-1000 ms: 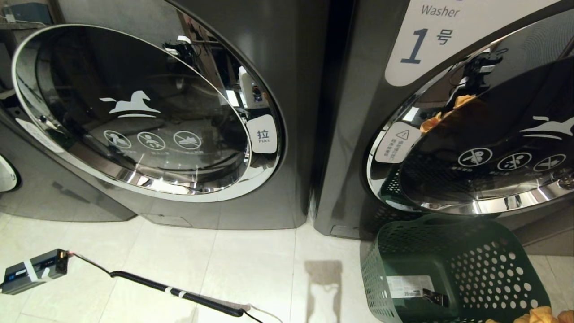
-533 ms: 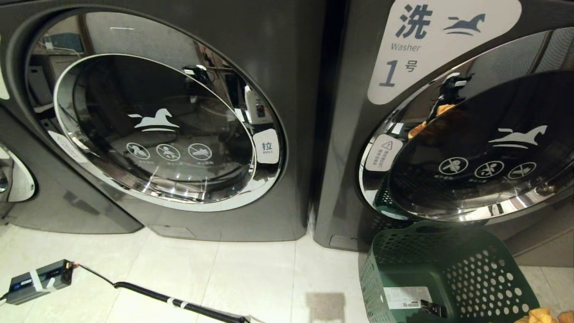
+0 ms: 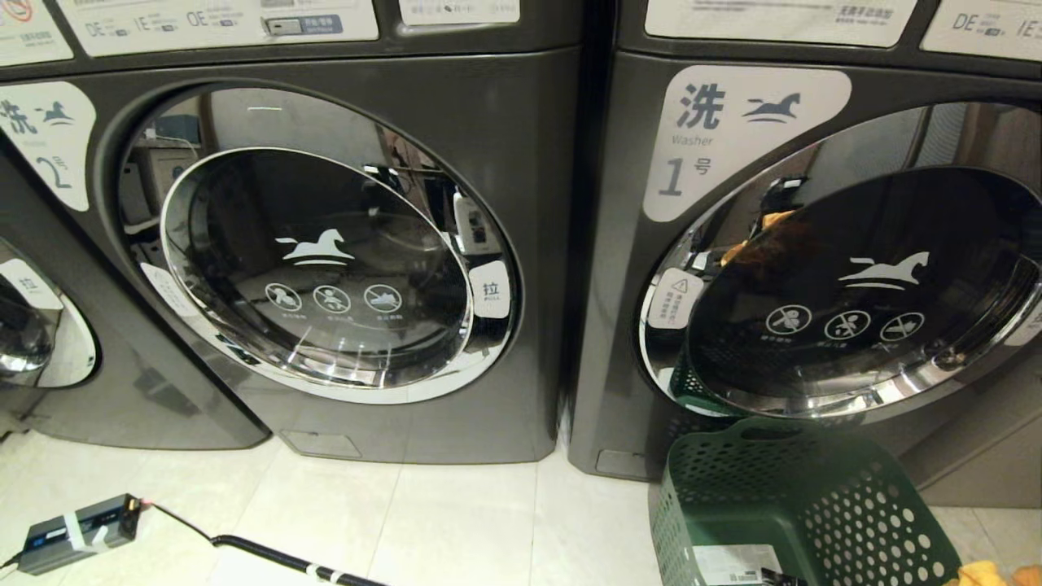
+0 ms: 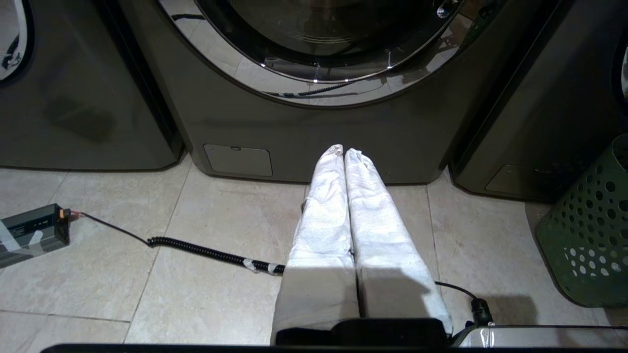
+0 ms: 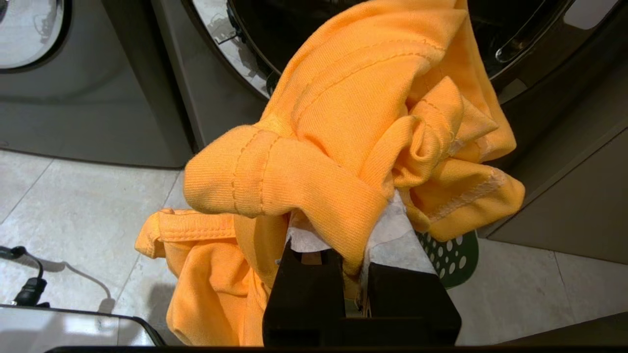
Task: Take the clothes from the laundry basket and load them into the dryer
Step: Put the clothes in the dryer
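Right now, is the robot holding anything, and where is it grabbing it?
Yes. The right gripper pinches a bunched fold of the orange garment. The left gripper is shut and holds nothing.

Both round doors (image 3: 326,268) of the machines are shut, so no way inside; the green basket (image 3: 781,505) stands just under the right door (image 3: 855,293); a black cable (image 4: 206,250) crosses the open floor tiles (image 3: 456,521).

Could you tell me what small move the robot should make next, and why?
Probably keep rising to bring the view up toward the dryer above the washers; the free left gripper's fingers are shut on nothing. The right gripper already holds the orange garment, and both doors in the head view appear closed.
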`<state>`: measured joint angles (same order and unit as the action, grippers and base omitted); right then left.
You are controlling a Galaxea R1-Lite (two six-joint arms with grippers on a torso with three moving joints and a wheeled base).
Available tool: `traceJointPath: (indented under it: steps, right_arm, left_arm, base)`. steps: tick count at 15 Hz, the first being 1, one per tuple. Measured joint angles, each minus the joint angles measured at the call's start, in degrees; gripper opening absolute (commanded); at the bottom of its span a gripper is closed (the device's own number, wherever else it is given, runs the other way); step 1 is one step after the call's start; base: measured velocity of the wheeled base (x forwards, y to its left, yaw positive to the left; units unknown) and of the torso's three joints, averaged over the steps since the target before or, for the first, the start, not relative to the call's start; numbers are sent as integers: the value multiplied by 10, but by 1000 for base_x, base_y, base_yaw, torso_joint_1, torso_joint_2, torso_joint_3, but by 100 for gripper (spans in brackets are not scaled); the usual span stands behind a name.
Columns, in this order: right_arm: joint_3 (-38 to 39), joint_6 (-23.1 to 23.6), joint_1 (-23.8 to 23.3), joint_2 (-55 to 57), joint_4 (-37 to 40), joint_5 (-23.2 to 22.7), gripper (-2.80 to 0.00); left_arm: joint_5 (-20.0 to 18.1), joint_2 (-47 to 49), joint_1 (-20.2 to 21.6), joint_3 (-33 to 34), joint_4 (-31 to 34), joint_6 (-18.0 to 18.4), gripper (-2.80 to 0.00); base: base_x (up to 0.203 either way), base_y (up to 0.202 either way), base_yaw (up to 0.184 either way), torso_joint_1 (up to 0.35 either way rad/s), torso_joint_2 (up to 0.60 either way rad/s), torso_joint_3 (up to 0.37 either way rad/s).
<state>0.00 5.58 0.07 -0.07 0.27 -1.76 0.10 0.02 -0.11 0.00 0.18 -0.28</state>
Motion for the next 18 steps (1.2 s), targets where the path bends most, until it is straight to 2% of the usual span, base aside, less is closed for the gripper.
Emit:
traceJointPath:
  steps: [18]
  right_arm:
    - [0, 3, 0, 0, 1, -2, -280]
  left_arm:
    - [-1, 0, 0, 0, -1, -1, -280]
  base:
    - [0, 0, 0, 3, 1, 194]
